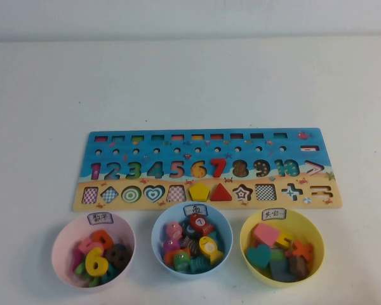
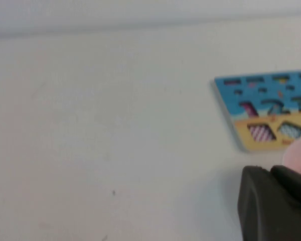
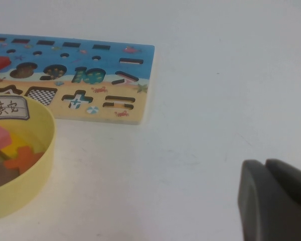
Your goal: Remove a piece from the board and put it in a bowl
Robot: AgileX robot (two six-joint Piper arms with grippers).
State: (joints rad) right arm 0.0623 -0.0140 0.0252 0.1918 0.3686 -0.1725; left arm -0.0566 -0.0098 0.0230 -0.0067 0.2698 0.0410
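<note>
lying flat in the pink bowl (image 1: 65, 236), yellow 6 (image 1: 94, 260) tilted; left gripper (image 2: 273, 201) closed, right gripper (image 3: 276, 201) closed.

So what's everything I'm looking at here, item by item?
Table: one, white, under everything.
Board: one, blue and sandy, mid-table behind the bowls.
Red 7, yellow pentagon, red triangle: one each, seated in the board.
Pink bowl: one, front left, holding numerals.
Yellow 6: one, lying in the pink bowl.
Blue bowl: one, front middle, holding mixed coloured pieces.
Yellow bowl: one, front right, holding shape pieces.
Left gripper: one, dark, fingers shut, over bare table off the board's left end.
Right gripper: one, dark, over bare table right of the yellow bowl.
</note>
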